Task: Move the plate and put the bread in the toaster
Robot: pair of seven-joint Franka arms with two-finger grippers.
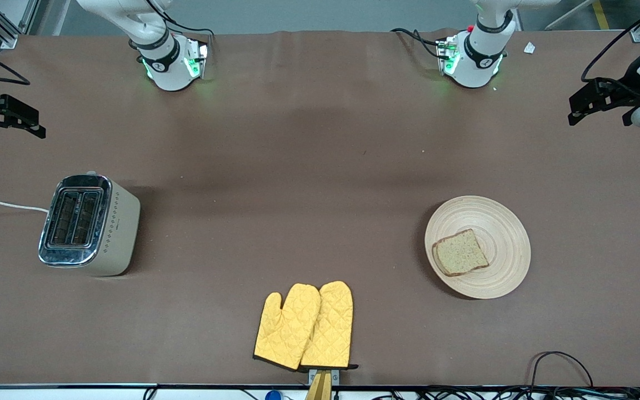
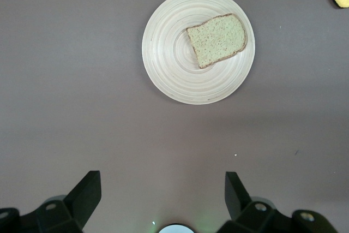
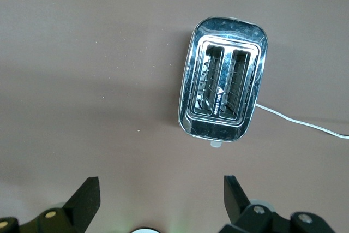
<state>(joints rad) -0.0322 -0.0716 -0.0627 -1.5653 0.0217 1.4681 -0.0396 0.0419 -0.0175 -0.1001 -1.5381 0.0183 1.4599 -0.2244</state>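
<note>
The light wooden plate [image 1: 502, 232] lies toward the left arm's end of the table. On it rests the slice of speckled bread [image 1: 460, 253], flat and off centre. The cream toaster [image 1: 89, 224] with a chrome top stands toward the right arm's end, both slots empty in the right wrist view [image 3: 222, 84]. My left gripper [image 2: 162, 186] hangs open over bare tablecloth short of the plate [image 2: 174, 75] and bread [image 2: 217, 39], holding nothing. My right gripper [image 3: 162, 189] hangs open over bare cloth beside the toaster, also holding nothing. Both grippers [image 1: 598, 111] [image 1: 11, 125] show at the front view's edges.
A pair of yellow oven mitts [image 1: 304, 326] lies at the table's edge nearest the front camera, midway between toaster and plate. The toaster's white cord [image 1: 3, 204] runs off the right arm's end of the table. Brown cloth covers the table [image 1: 298, 183].
</note>
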